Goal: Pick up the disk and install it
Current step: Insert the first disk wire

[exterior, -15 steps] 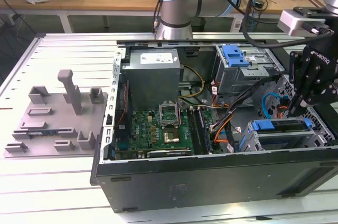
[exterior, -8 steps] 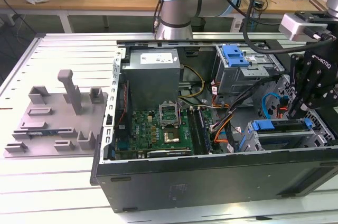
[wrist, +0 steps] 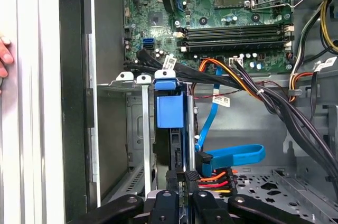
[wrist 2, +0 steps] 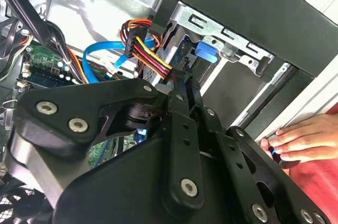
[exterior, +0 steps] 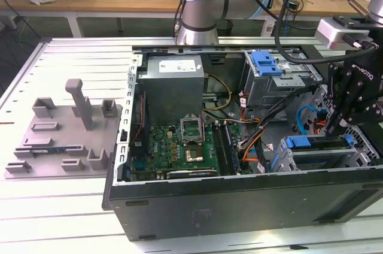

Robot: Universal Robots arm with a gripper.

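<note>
The disk stands on edge in the lower drive cage at the front corner of the open computer case, on the exterior view's right. Its blue carrier frame sticks out at the cage's mouth in the first wrist view. My gripper hangs right over the disk's other end. In both wrist views its fingers are drawn close together against that end of the disk. I cannot tell whether they pinch the carrier or only touch it. In the second wrist view the gripper ends beside a cable plug.
A blue data cable and a red-yellow-black power cable lie next to the fingertips. The motherboard covers part of the case floor. A second cage with a blue bracket stands at the back. A person's hand rests outside the case wall. A grey fixture plate lies to the exterior view's left.
</note>
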